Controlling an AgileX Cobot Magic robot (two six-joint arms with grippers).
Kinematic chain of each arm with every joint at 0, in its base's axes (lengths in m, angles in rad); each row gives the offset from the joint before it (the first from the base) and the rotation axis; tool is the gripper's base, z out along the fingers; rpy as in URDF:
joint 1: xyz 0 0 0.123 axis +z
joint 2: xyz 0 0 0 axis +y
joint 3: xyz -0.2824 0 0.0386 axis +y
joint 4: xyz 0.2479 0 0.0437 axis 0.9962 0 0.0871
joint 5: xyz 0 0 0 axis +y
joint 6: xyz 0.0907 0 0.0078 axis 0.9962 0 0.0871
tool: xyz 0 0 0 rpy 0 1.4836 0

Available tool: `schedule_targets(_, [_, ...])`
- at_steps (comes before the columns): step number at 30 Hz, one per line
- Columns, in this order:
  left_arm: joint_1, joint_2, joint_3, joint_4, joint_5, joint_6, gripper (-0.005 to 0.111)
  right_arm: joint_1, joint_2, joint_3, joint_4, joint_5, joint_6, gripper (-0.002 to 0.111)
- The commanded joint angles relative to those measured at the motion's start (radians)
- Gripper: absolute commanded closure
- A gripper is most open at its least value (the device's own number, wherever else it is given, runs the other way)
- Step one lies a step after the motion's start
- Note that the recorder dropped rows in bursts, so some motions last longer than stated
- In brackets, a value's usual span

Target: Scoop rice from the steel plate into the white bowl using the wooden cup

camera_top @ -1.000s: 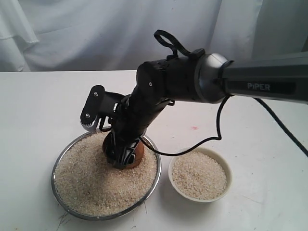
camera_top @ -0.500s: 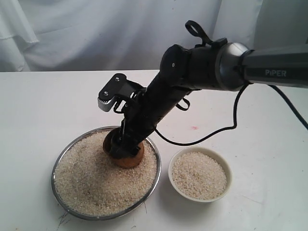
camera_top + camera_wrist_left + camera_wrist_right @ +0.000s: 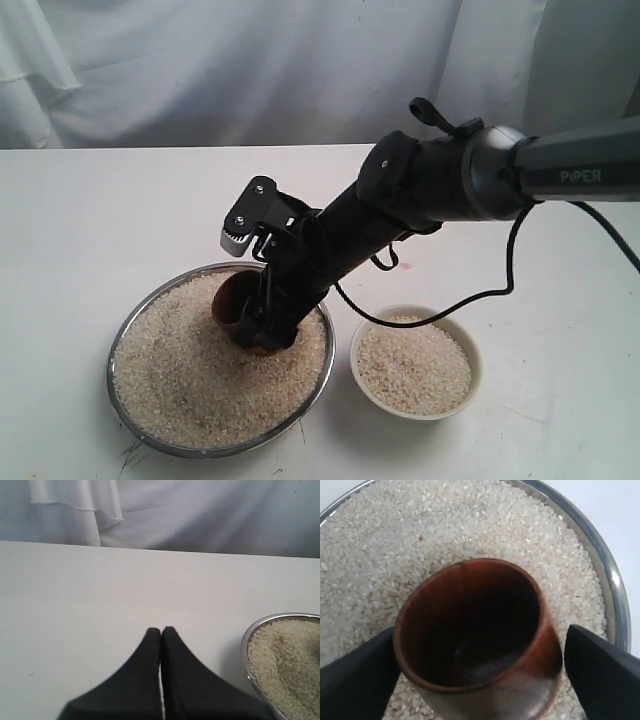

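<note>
right gripper (image 3: 481,635) gripping, left gripper (image 3: 161,631) closed

**rice_watcher:** ok, what actually moved in that last second?

**gripfan:** the black robot arm (image 3: 440,185) slid back to the right and sank, so it leans way flatter now.

**rice_watcher:** and the cup?

**gripfan:** the reddish-brown wooden cup (image 3: 232,300) in the fingers (image 3: 355,675) stayed in the rice. It was mostly hidden under them. Now its dark mouth can be seen, and less of its brown side shows above the off-white rice grains (image 3: 190,380). The black cable (image 3: 470,298) swung along too and now crosses the far rim of the small glossy white bowl (image 3: 476,362).
</note>
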Motion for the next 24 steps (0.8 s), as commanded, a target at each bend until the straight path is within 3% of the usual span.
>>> schedule_targets(1, [0.002,-0.004,0.005,-0.002,-0.007,-0.001,0.107,-0.029,-0.007,0.007,0.017,0.03,-0.042,0.029])
schedule_targets(8, [0.002,-0.004,0.005,-0.002,-0.007,-0.001,0.107,-0.055,0.006,0.008,0.128,0.056,-0.18,0.029])
schedule_targets(24, [0.002,-0.004,0.005,-0.002,-0.007,-0.001,0.107,-0.055,0.037,0.008,0.164,0.089,-0.205,0.029])
